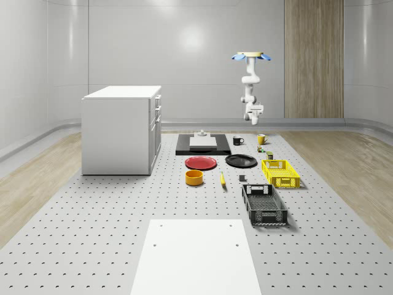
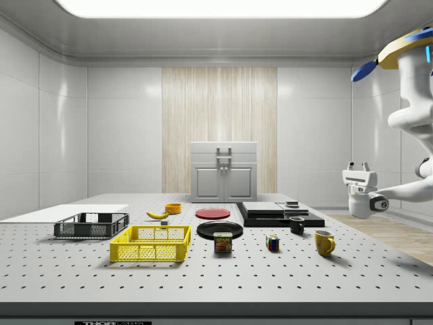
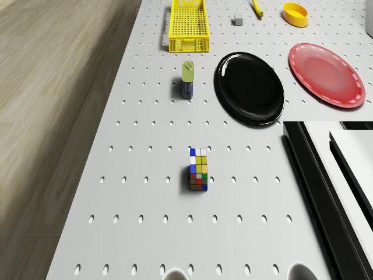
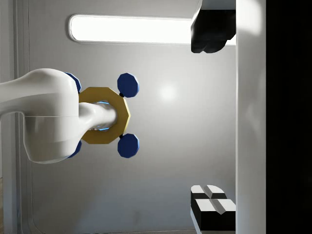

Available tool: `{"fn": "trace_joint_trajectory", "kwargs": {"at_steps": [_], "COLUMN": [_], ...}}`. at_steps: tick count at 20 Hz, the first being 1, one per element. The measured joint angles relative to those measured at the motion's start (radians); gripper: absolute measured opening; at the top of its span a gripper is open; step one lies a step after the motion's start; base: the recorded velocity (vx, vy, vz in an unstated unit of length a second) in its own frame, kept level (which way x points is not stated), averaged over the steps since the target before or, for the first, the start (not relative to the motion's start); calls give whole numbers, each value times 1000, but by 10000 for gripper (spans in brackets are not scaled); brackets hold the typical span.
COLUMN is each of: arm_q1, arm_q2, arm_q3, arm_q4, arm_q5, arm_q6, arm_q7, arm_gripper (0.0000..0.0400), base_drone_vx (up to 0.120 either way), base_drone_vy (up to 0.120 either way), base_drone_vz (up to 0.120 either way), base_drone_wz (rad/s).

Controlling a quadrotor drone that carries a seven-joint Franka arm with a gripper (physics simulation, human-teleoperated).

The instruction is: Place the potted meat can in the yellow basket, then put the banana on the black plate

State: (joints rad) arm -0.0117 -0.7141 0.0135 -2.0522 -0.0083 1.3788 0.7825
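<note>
The potted meat can [image 1: 269,154] [image 2: 222,242] [image 3: 187,79] stands upright on the table between the yellow basket [image 1: 280,173] [image 2: 151,243] [image 3: 188,26] and a Rubik's cube. The black plate [image 1: 241,161] [image 2: 220,229] [image 3: 249,87] lies beside the can. The banana [image 1: 222,179] [image 2: 157,214] [image 3: 256,7] lies farther on, near an orange bowl. My drone [image 1: 250,56] [image 2: 413,44] hovers high over the table's far end, above the mugs. The gripper [image 1: 254,110] [image 2: 358,165] [image 4: 212,117] hangs in the air well above the table, turned upward toward the drone, open and holding nothing.
On the table are a Rubik's cube [image 3: 199,170], a red plate [image 3: 326,74], an orange bowl [image 3: 295,14], a black basket [image 1: 264,206], a yellow mug [image 2: 324,242], a black mug [image 2: 296,225] and a black slab [image 1: 203,144]. A white cabinet [image 1: 121,129] stands at the whole-scene view's left.
</note>
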Motion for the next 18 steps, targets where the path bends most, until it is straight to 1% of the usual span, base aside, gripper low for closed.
{"fn": "trace_joint_trajectory", "kwargs": {"at_steps": [3,12,15,18], "arm_q1": [-2,-17,-30,-52], "arm_q2": [-2,-7,-10,-15], "arm_q3": [6,56,98,167], "arm_q4": [-2,-9,-16,-32], "arm_q5": [-8,-78,-138,-235], "arm_q6": [2,10,13,18], "arm_q7": [1,10,18,32], "arm_gripper": [400,400,400,400], "base_drone_vx": [120,120,120,120], "base_drone_vy": [120,0,0,0], "base_drone_vz": [0,0,0,0], "base_drone_wz": [0,0,0,0]}}
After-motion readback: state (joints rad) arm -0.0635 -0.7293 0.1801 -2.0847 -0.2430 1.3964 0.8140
